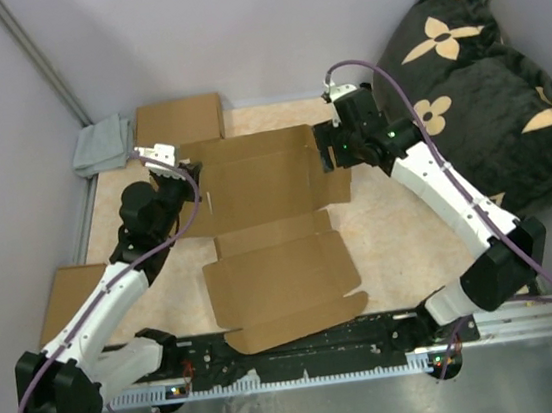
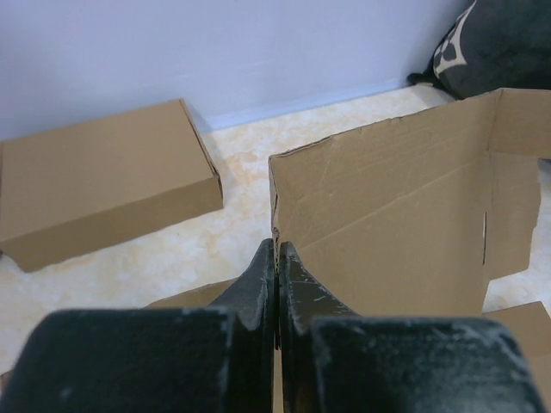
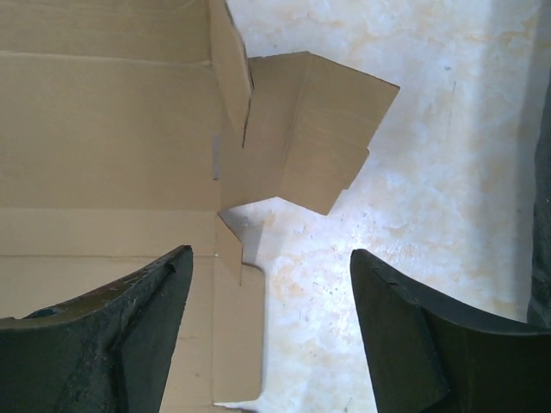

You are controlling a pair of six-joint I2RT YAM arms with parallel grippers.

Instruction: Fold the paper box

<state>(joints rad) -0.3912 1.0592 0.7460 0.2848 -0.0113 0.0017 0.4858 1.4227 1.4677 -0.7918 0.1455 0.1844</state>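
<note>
The paper box (image 1: 278, 267) is a brown cardboard blank unfolded over the middle of the table, with its far half held up by my left gripper. My left gripper (image 1: 190, 180) is at the box's far left edge. In the left wrist view it (image 2: 277, 247) is shut on the thin edge of an upright cardboard panel (image 2: 387, 232). My right gripper (image 1: 328, 150) hovers over the box's far right corner. In the right wrist view it (image 3: 271, 258) is open and empty, above the box's right edge (image 3: 103, 155) and a bent side flap (image 3: 301, 138).
A closed folded cardboard box (image 1: 178, 121) sits at the back left, also in the left wrist view (image 2: 103, 181). A grey cloth (image 1: 102, 145) lies beside it. A black cushion with tan flowers (image 1: 471, 72) fills the right. Another cardboard piece (image 1: 65, 293) lies at the left edge.
</note>
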